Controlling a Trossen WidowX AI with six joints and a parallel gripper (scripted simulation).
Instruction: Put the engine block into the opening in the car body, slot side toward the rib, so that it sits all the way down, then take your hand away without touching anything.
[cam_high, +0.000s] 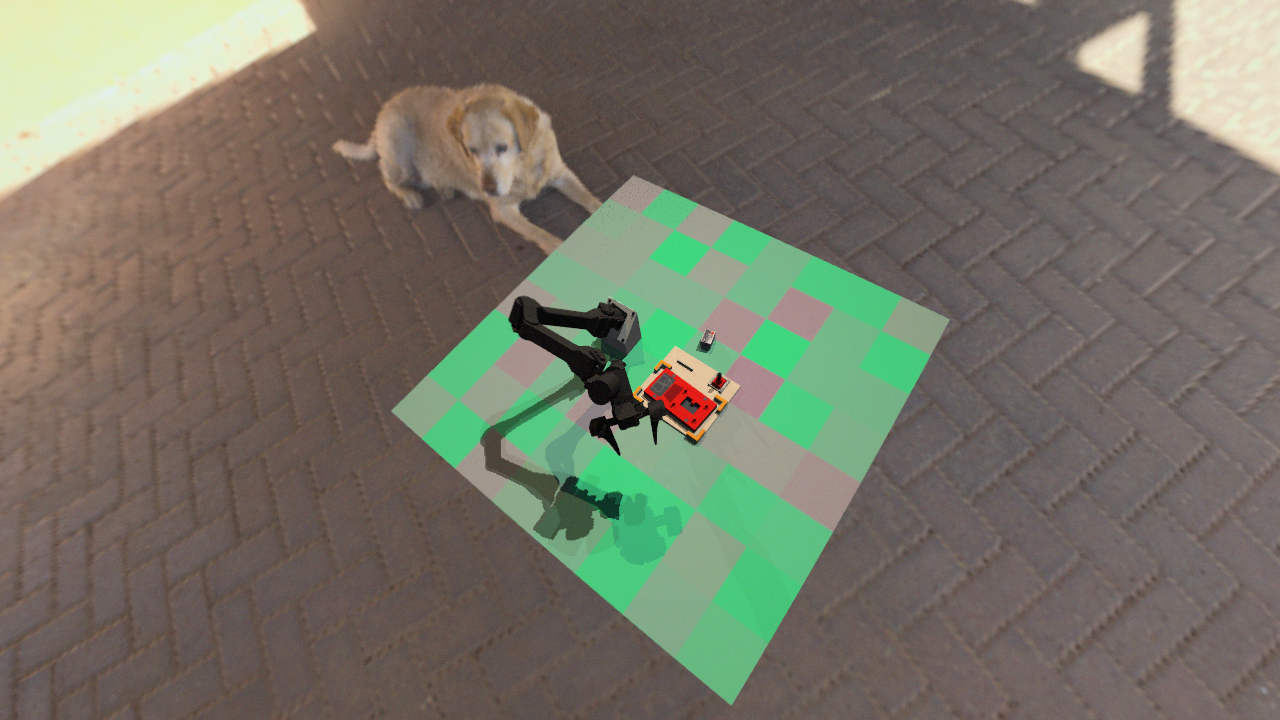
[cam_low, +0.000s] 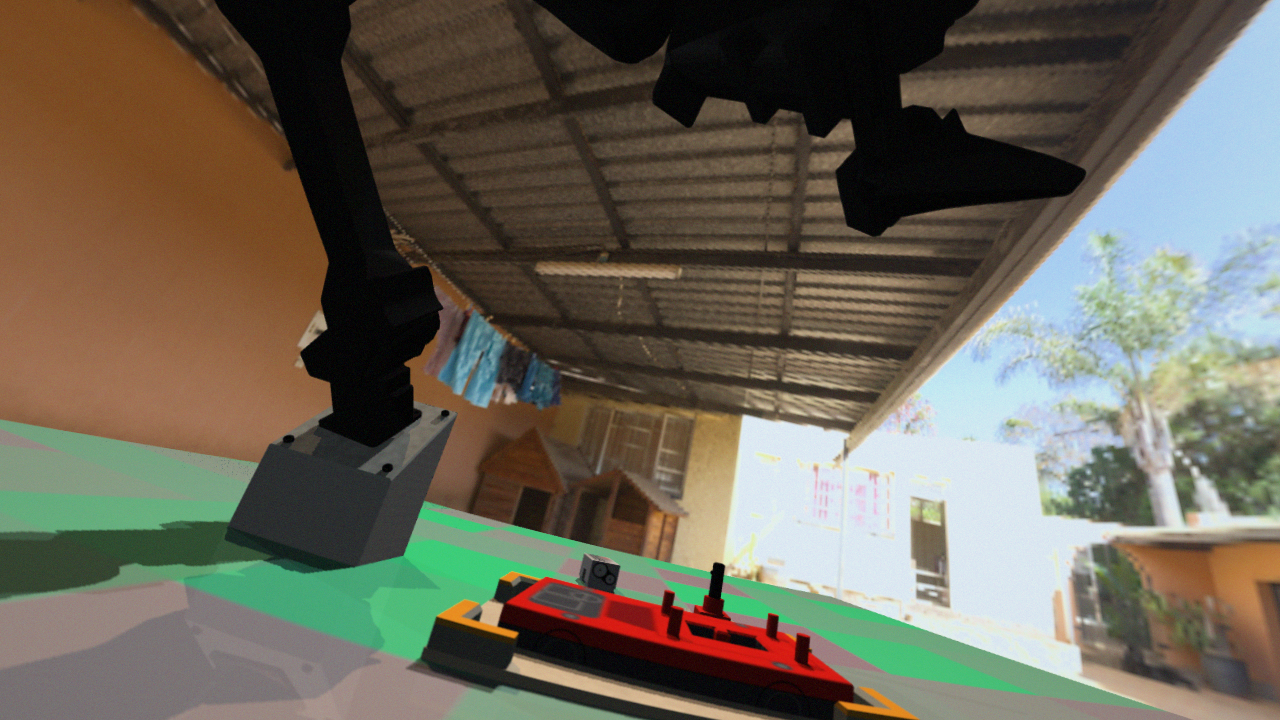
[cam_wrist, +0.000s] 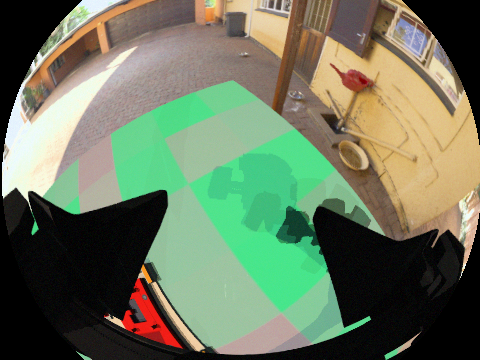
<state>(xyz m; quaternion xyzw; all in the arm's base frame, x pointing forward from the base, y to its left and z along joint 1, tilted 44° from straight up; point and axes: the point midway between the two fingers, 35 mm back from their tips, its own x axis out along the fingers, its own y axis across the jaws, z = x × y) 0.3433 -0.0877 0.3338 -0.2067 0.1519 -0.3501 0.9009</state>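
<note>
The engine block (cam_high: 707, 339) (cam_low: 599, 572), a small grey block with dark round marks on one face, stands on the mat beyond the board. The red car body (cam_high: 680, 394) (cam_low: 626, 611) (cam_wrist: 152, 312) lies on the board, and its dark opening (cam_high: 690, 405) (cam_low: 725, 634) (cam_wrist: 136, 311) shows no block in it. My gripper (cam_high: 636, 446) (cam_wrist: 244, 207) is open and empty, raised high to the near-left side of the car body, well away from the engine block. The rib and the block's slot cannot be made out.
The beige board (cam_high: 730, 390) (cam_low: 590, 673) (cam_wrist: 170, 312) has orange-topped corner holders around the car body. A red piece with an upright black post (cam_high: 717, 381) (cam_low: 716, 582) stands on it. Short red posts rise around the opening. The grey arm base (cam_high: 623, 333) (cam_low: 331, 501) stands left of the board.
</note>
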